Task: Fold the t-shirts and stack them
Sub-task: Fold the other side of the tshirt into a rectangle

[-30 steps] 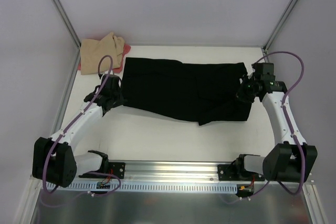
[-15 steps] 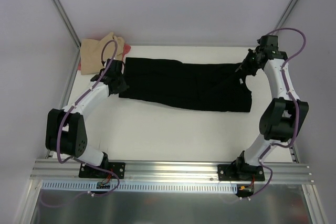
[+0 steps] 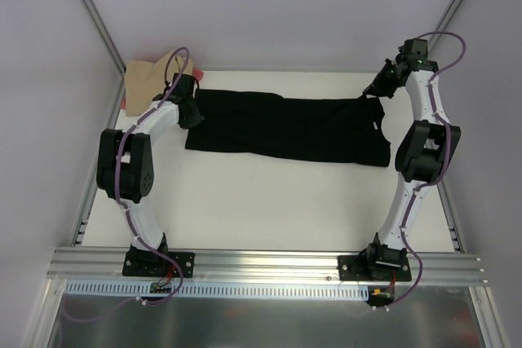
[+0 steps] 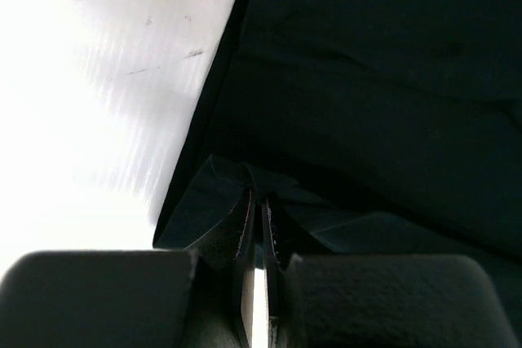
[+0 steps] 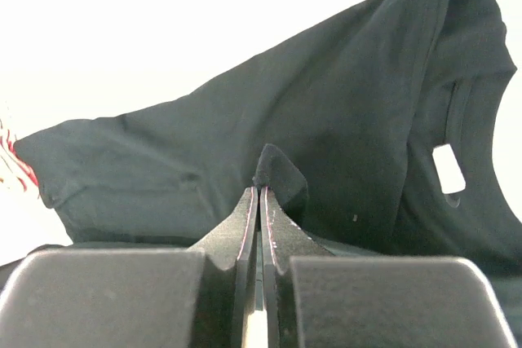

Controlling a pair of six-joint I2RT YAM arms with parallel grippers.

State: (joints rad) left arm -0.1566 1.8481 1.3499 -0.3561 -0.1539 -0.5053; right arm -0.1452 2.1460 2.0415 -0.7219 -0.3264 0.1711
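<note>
Your left gripper point(image 3: 192, 110) was pinched tight, its fingers point(image 4: 245, 222) all but touching, with a fold of the black t-shirt point(image 3: 285, 128) caught between them at the shirt's left end. Your right gripper point(image 3: 373, 91) was clamped the same way on a fold near the right end (the wrist view showed a small peak of dark cloth poking up between the closed tips). Between the two, the shirt lay stretched left to right as a long band across the far half of the table point(image 3: 269, 201), neck opening at the right end. Just beyond your left gripper, in the far-left corner, the tan t-shirt point(image 3: 151, 79) lay bunched over the pink-red t-shirt point(image 3: 124, 105), of which only an edge showed.
</note>
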